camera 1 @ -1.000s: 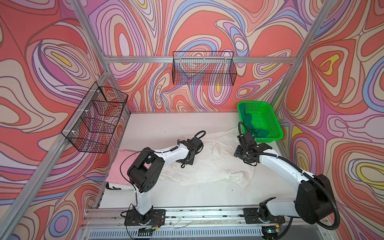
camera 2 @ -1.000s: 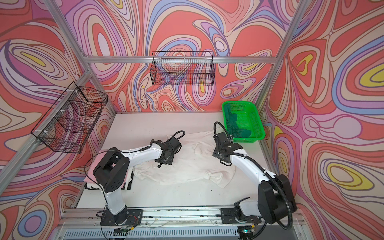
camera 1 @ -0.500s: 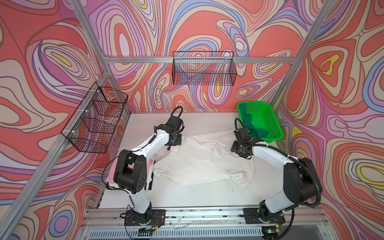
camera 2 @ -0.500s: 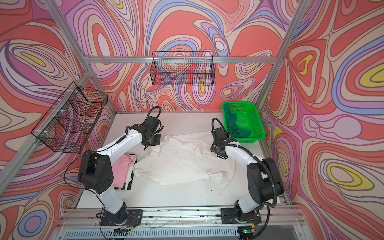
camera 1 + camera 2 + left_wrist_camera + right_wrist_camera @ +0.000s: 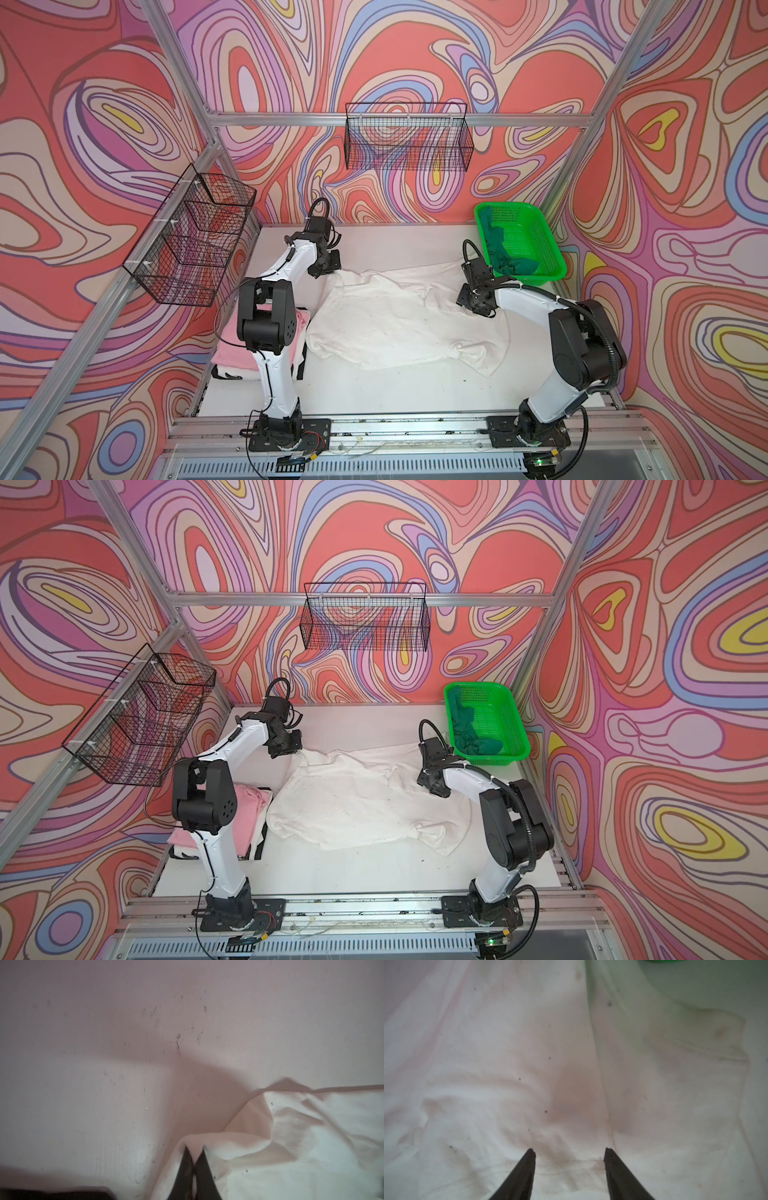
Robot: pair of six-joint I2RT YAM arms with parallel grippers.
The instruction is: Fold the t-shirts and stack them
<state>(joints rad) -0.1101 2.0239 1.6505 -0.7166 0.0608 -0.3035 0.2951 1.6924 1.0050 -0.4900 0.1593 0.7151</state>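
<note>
At my left the pink t-shirt [image 5: 232,353] lies folded; my left gripper [image 5: 195,1148] is clenched on a far corner of the white t-shirt [image 5: 395,320], which I judge is being spread flat mid-table. My right gripper [image 5: 568,1150] is parted low over the opposite side and must pinch there next, the dark green t-shirt [image 5: 505,259] waiting in the basket [image 5: 555,253]. Scuffed white table [image 5: 395,395], swirl-patterned walls [image 5: 415,62].

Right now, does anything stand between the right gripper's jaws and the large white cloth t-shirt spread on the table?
Nothing visible does. The right gripper is right over the large, slightly soiled white cloth t-shirt, jaws open, only bare cloth between them.
</note>
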